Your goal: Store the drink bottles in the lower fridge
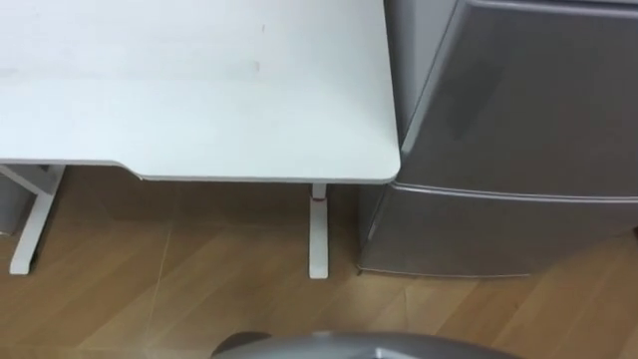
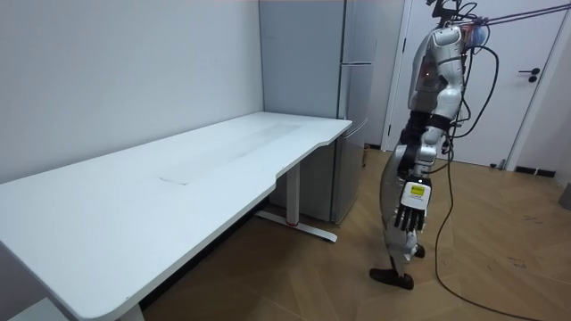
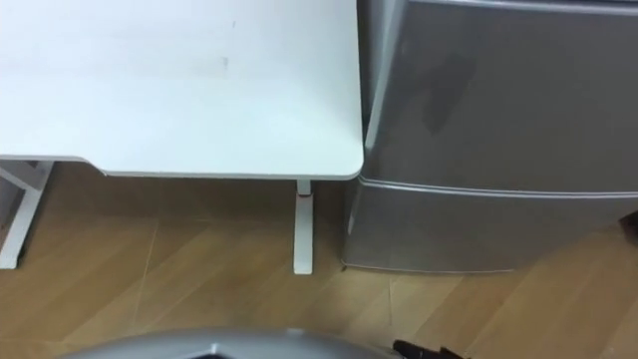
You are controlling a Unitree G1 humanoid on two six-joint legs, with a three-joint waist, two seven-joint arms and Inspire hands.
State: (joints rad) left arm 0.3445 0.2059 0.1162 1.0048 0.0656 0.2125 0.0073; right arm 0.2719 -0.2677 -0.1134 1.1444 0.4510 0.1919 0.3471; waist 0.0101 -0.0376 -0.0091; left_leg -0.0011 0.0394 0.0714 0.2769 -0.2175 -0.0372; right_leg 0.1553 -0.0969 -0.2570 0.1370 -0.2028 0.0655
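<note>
Wooden floor point(image 1: 199, 289) is lying nearest you, running up to the foot of the grey fridge point(image 1: 469, 150). The robot is standing in front of that fridge, looking down at it. The fridge's lower door point(image 1: 498, 234) is sitting shut, and so is the upper door point(image 1: 528, 90) above it. A white table point(image 1: 199, 90) is butting up against the fridge's left side.

You are not getting any sign of where the drinks are. They may be standing behind the shut lower door, or waiting somewhere away from the fridge, and the scene is fitting both. So I am not judging the step further than this: nothing is being carried towards the fridge.

The left hand point(image 2: 412, 209) is hanging at the robot's side, out in front of the fridge. Its fingers are pointing straight down, relaxed and open, holding and touching nothing.
</note>
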